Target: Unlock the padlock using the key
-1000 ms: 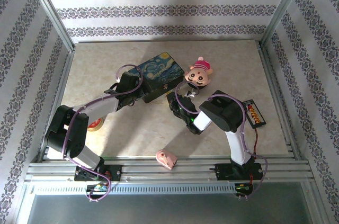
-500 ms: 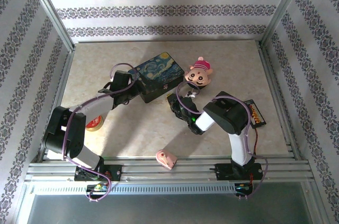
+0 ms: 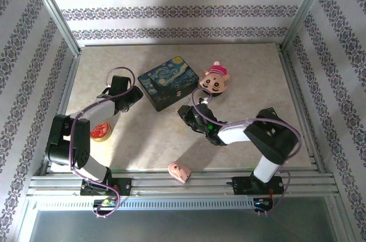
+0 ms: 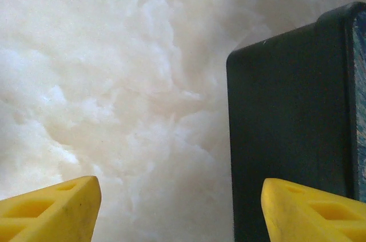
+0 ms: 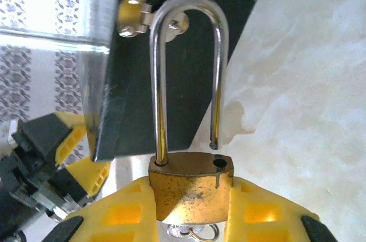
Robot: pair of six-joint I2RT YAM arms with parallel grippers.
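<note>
Right gripper (image 5: 191, 210) pinches the brass padlock (image 5: 191, 187) by its body. The shackle (image 5: 157, 82) points straight ahead toward the painted box (image 4: 286, 127), its free leg lifted out of its hole. Left gripper (image 4: 177, 207) stands spread beside the box, farther from the lock. The key cannot be made out.

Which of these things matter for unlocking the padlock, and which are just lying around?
Job: padlock, held in right gripper; silvery bit below it, possibly the key.
Lying about: painted box, plush head, pink wedge, tape roll.
</note>
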